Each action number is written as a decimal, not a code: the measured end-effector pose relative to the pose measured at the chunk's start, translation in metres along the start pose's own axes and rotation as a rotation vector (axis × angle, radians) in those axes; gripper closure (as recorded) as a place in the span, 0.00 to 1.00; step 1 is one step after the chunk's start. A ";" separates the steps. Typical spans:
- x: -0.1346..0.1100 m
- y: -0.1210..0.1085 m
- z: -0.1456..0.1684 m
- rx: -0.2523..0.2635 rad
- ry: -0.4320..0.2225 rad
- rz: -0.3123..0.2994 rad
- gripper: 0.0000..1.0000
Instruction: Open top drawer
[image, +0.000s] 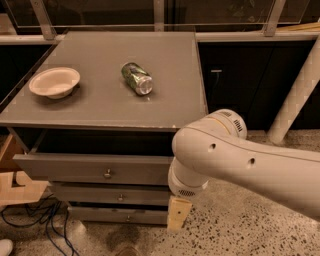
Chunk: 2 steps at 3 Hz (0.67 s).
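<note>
The top drawer (75, 169) is the uppermost grey front under the cabinet top, with a small round metal knob (107, 174) at its centre. It stands pulled out a little, with a dark gap showing between its front and the tabletop. My gripper (178, 213) hangs from the thick white arm (240, 160) in front of the cabinet's right end, pointing down. It is to the right of the knob and lower, level with the middle drawer, and apart from the knob.
A white bowl (54, 81) and a green can (137, 78) on its side lie on the grey cabinet top (170, 60). Two slimmer drawers (100, 196) sit below. Cables (35, 225) and a wooden piece (17, 185) lie at the left, and a white post (295, 100) stands at the right.
</note>
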<state>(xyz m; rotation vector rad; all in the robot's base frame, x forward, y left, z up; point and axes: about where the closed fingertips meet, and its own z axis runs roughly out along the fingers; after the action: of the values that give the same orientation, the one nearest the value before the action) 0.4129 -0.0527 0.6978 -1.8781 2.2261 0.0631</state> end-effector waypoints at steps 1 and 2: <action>-0.030 -0.019 0.051 -0.012 0.005 -0.069 0.00; -0.030 -0.019 0.051 -0.012 0.004 -0.069 0.00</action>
<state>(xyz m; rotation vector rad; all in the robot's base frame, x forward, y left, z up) 0.4436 -0.0183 0.6558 -1.9620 2.1661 0.0610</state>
